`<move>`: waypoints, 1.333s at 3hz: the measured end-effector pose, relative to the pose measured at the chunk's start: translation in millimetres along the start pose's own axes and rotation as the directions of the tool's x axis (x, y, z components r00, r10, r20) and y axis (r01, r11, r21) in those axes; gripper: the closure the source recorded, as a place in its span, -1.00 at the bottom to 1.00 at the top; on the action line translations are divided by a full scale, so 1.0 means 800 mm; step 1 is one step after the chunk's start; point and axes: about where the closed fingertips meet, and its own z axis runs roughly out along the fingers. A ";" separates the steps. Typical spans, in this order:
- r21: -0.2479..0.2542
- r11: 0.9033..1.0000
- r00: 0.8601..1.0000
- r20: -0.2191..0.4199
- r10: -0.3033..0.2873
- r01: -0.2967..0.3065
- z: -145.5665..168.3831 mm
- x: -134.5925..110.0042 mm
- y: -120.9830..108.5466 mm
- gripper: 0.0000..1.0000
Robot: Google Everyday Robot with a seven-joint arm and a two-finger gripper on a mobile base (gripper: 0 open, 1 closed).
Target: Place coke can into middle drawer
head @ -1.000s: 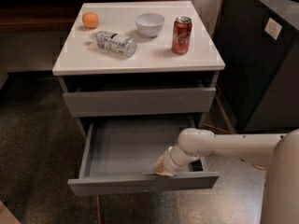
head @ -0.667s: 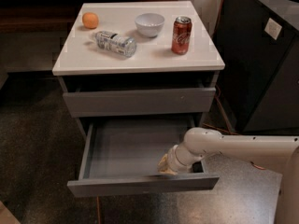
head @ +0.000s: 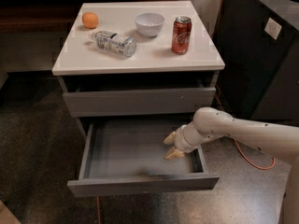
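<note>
The coke can [head: 181, 35] stands upright near the right edge of the white cabinet top [head: 140, 59], beside a white bowl [head: 149, 24]; a clear plastic bottle [head: 116, 42] lies on its side mid-top; an orange [head: 90, 20] sits at the back left corner; the middle drawer [head: 140, 185] is pulled out; the gripper [head: 172, 146] hangs inside its right side, fingers apart, holding nothing

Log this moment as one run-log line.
gripper: open, empty, inside middle drawer | drawer: pulled open | coke can: upright on tabletop, not yet picked
</note>
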 end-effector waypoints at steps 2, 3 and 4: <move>0.043 0.997 0.984 0.169 0.053 -0.061 -0.115 -0.039 -0.062 -1.00; 0.025 0.994 0.959 0.267 0.098 -0.108 -0.181 -0.067 -0.068 -1.00; 0.012 0.994 0.939 0.331 0.095 -0.104 -0.268 -0.109 -0.060 -1.00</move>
